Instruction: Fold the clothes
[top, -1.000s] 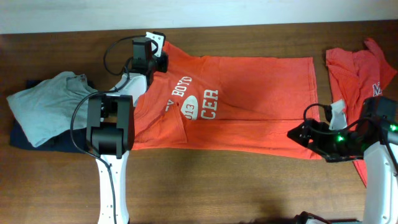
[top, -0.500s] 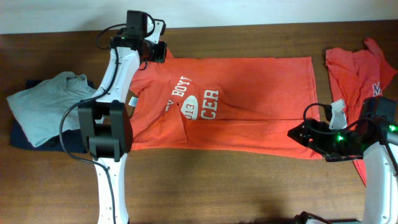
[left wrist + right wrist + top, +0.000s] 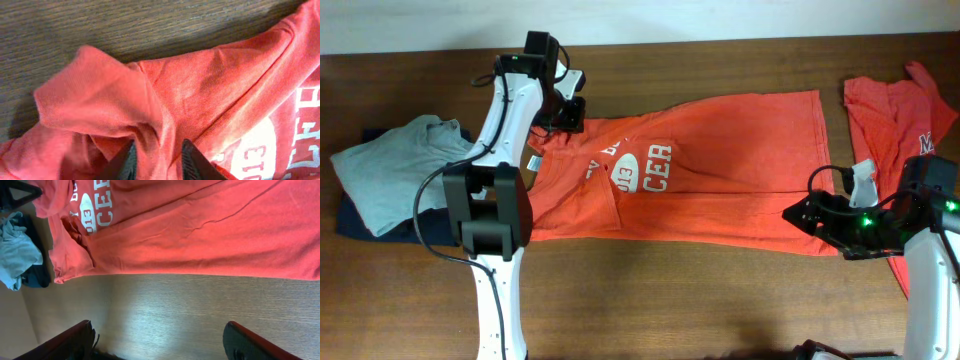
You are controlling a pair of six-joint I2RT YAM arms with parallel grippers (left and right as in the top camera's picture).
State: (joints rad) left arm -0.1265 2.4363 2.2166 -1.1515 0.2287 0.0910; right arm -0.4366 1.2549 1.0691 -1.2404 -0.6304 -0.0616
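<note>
1. The orange-red T-shirt (image 3: 720, 170) lies spread across the middle of the wooden table (image 3: 670, 300), with its collar end to the left and its hem to the right. Its chest faces up, showing a white oval (image 3: 625, 172) and white lettering.
2. The shirt's far left corner is bunched into raised folds, and one sleeve is folded in over the chest.
3. The left gripper (image 3: 570, 112) sits on that bunched corner. In the left wrist view its fingers (image 3: 192, 160) stand a little apart with a ridge of cloth between them. Whether they pinch it, I cannot tell.
4. The right gripper (image 3: 159, 326) hovers over bare wood just beside the shirt's near right edge. Its jaws are spread wide with nothing between them.
5. A second orange-red shirt (image 3: 890, 110) lies crumpled at the right edge of the table, apart from the first.
6. At the far left, a grey garment (image 3: 395, 170) rests on top of a dark navy one (image 3: 360, 225).
</note>
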